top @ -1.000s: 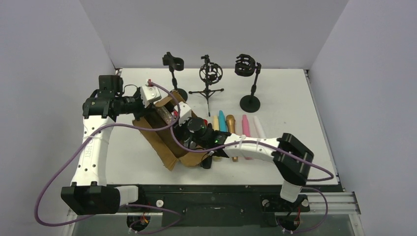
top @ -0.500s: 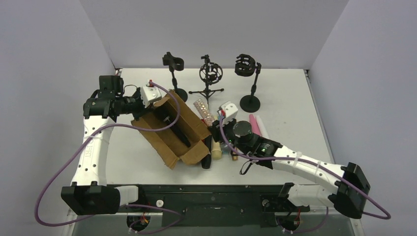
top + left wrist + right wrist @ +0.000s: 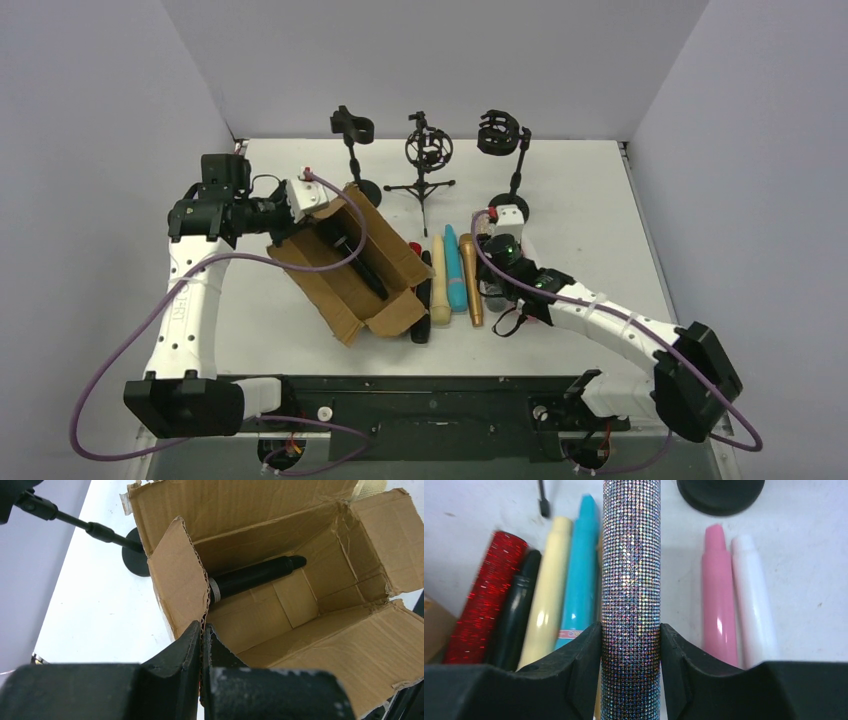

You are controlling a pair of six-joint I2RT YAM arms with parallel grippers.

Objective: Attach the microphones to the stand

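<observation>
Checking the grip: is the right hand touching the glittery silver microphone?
Touching. The right wrist view shows the right hand with both fingers pressed against the sides of the glittery silver microphone.

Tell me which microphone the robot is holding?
The glittery silver stick-shaped microphone. Only it is clamped in the right gripper; the others, like the glossy pink microphone and the teal microphone, lie on the white table.

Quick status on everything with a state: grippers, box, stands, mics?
left gripper, shut on flap of box
right gripper, shut on silver mic
box, open, black mic inside
stands, all three upright, empty
loose mics, lying flat in a row, unattached
</observation>
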